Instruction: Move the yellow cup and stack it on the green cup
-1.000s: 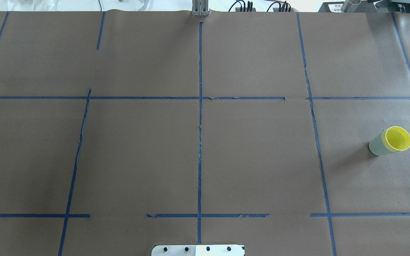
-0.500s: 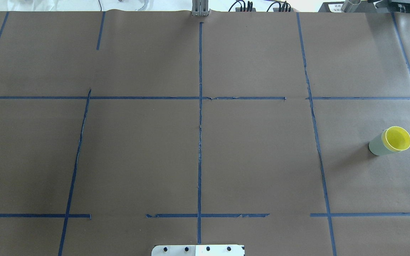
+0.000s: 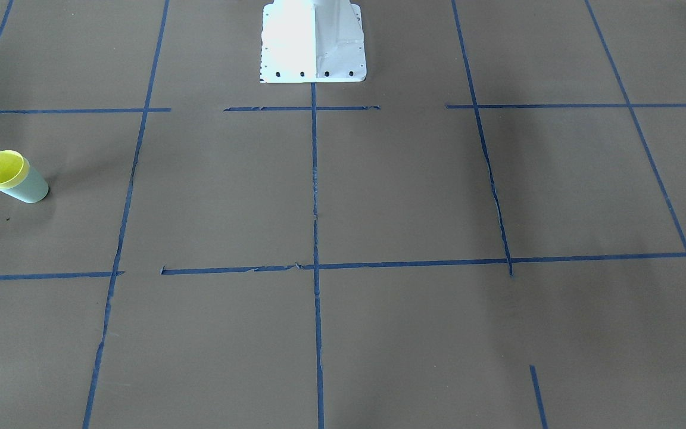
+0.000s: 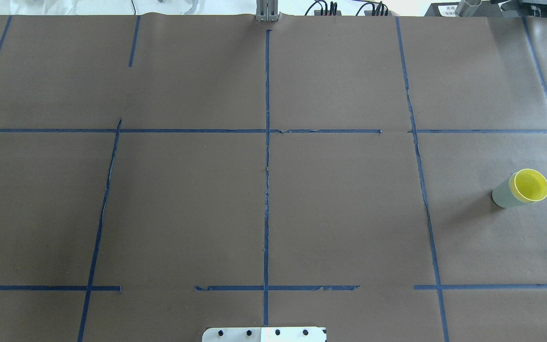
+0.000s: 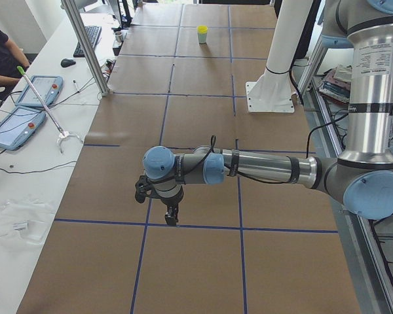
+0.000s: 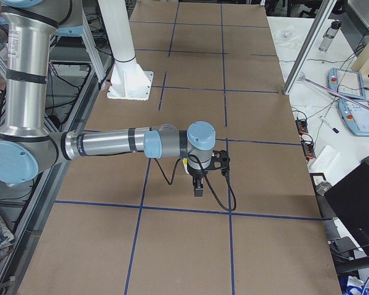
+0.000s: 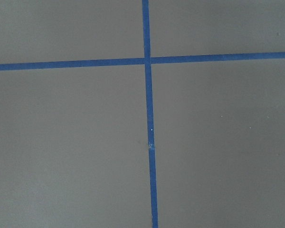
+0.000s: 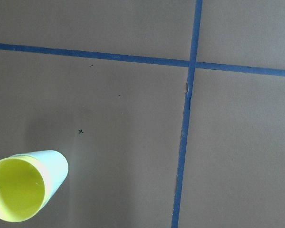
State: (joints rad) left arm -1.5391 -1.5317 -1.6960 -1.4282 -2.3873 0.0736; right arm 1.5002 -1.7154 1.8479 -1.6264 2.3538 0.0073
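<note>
The yellow cup sits nested inside the green cup, upright, at the table's far right. The pair also shows in the front-facing view, yellow cup in green cup, and at the lower left of the right wrist view. My left gripper hangs over the table in the exterior left view only. My right gripper shows in the exterior right view only. I cannot tell whether either is open or shut. Neither touches the cups.
Brown paper with blue tape lines covers the table. The white robot base plate sits at the near middle edge. A side bench with tablets and a metal post stands across from the robot.
</note>
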